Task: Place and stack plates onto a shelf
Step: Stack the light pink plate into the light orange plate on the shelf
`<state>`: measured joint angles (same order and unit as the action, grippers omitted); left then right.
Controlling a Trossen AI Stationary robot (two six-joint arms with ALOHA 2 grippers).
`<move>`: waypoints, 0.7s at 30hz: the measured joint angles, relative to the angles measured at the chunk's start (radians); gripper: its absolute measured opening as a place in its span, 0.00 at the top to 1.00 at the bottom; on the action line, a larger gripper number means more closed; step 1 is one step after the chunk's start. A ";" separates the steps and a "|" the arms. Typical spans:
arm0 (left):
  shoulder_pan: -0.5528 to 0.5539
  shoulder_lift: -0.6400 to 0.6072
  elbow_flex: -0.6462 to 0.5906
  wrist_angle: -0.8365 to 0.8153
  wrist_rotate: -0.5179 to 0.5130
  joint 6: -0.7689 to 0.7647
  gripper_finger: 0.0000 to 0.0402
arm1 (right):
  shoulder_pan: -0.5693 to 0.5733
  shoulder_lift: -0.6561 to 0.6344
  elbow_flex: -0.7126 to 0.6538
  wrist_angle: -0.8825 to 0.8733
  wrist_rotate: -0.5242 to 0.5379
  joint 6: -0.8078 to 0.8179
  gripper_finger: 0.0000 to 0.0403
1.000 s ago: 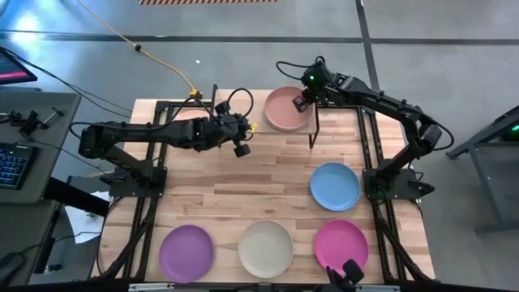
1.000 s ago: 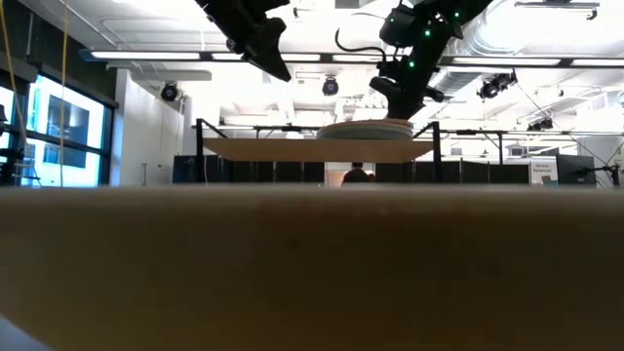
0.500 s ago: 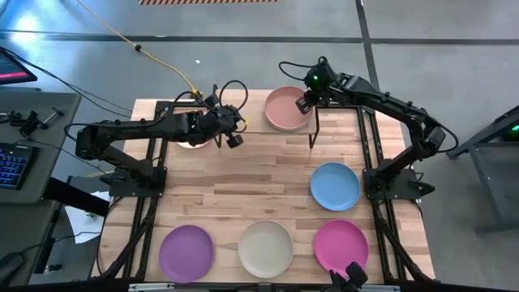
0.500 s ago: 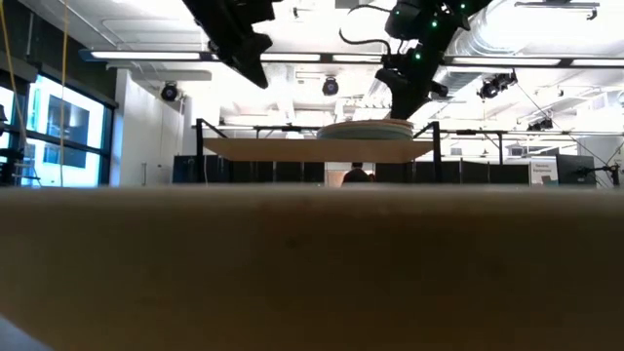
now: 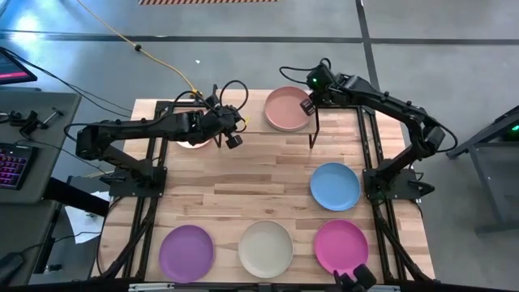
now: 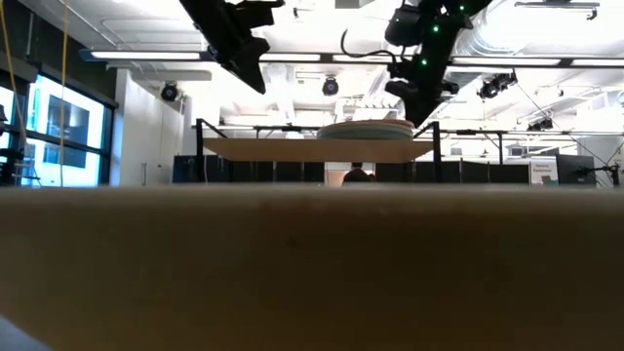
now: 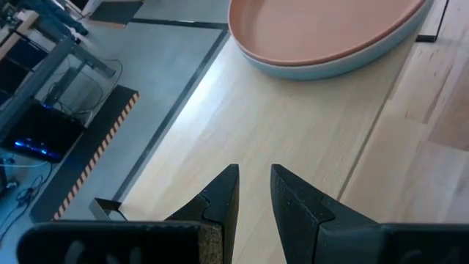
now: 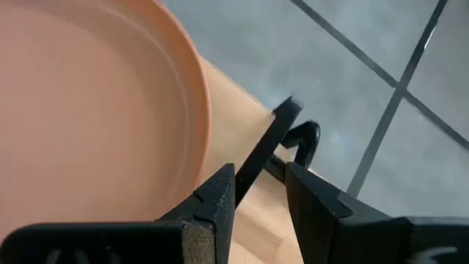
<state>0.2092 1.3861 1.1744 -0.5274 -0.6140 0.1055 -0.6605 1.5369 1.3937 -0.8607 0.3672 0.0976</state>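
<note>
The shelf (image 5: 253,118) (image 6: 312,149) stands at the table's far edge. On its right half a stack of plates (image 6: 366,130) rests, the peach plate (image 5: 286,108) (image 8: 88,117) on top and a teal one (image 7: 330,67) directly under it. A pale plate (image 5: 192,143) shows partly beneath my left arm. My left gripper (image 5: 233,138) (image 7: 254,172) hovers above the shelf's left part, slightly open and empty. My right gripper (image 5: 307,106) (image 8: 260,176) hovers just past the peach plate's right rim, above the shelf's right end, open and empty.
The blue plate (image 5: 334,186) lies on the table's right side. The purple (image 5: 186,252), cream (image 5: 265,248) and magenta (image 5: 340,245) plates lie in a row along the near edge. A black shelf leg (image 5: 312,134) (image 8: 267,143) stands below my right gripper.
My left gripper has moved toward the table's far left, from in front of the shelf to above it, then held still. My right gripper has drifted a little to the right, off the peach plate's rim. The plates have stayed put.
</note>
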 joint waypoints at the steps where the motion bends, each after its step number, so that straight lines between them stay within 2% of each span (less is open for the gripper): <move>1: 0.000 0.000 0.000 0.000 0.000 0.000 0.82 | 0.000 0.000 0.000 -0.009 0.000 0.008 0.74; 16: 0.000 0.000 0.000 0.001 0.000 0.000 0.82 | 0.067 0.001 -0.001 -0.018 -0.004 0.026 0.74; 21: 0.000 0.000 0.000 -0.003 0.000 0.000 0.82 | 0.067 -0.003 -0.002 -0.018 0.053 0.026 0.74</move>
<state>0.2092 1.3861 1.1740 -0.5303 -0.6140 0.1059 -0.5934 1.5342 1.3922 -0.8787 0.4206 0.1231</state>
